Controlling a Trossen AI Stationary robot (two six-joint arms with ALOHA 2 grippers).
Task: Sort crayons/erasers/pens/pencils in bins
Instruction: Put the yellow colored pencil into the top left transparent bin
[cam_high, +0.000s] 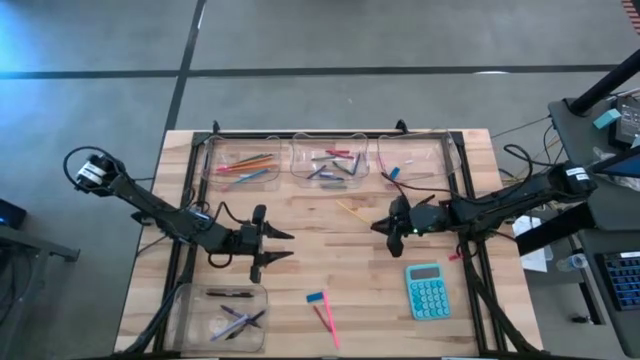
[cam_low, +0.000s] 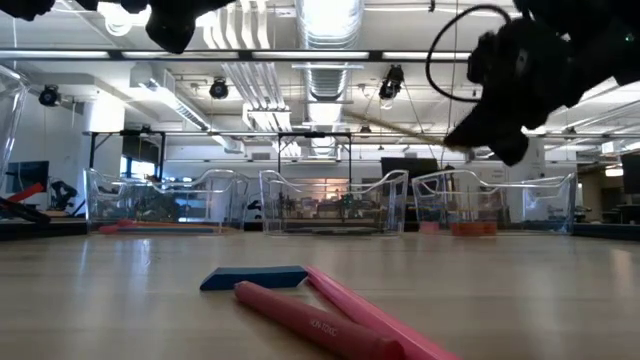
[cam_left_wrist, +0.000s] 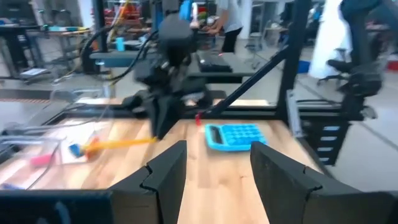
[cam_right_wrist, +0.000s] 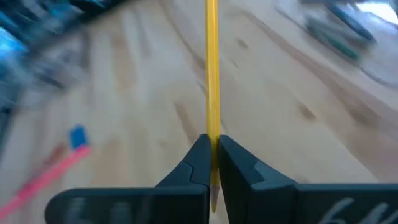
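No legible text, labels, brands or nos. in any view but the low one. Teal calculator (cam_high: 427, 290) on desk (cam_high: 300, 260): keys and display too small to read. Red crayon (cam_low: 310, 320), low view: faint dark imprint on barrel, reads "NON-TOXIC". Background room signage blurred; nothing decipherable.

Overhead view straight down, low view level across table (cam_low: 120, 290), both showing bins (cam_low: 330, 205).

Both arms are showing matte black links; black cables are looping near the teal calculator (cam_high: 427, 291), where a green light is glowing.
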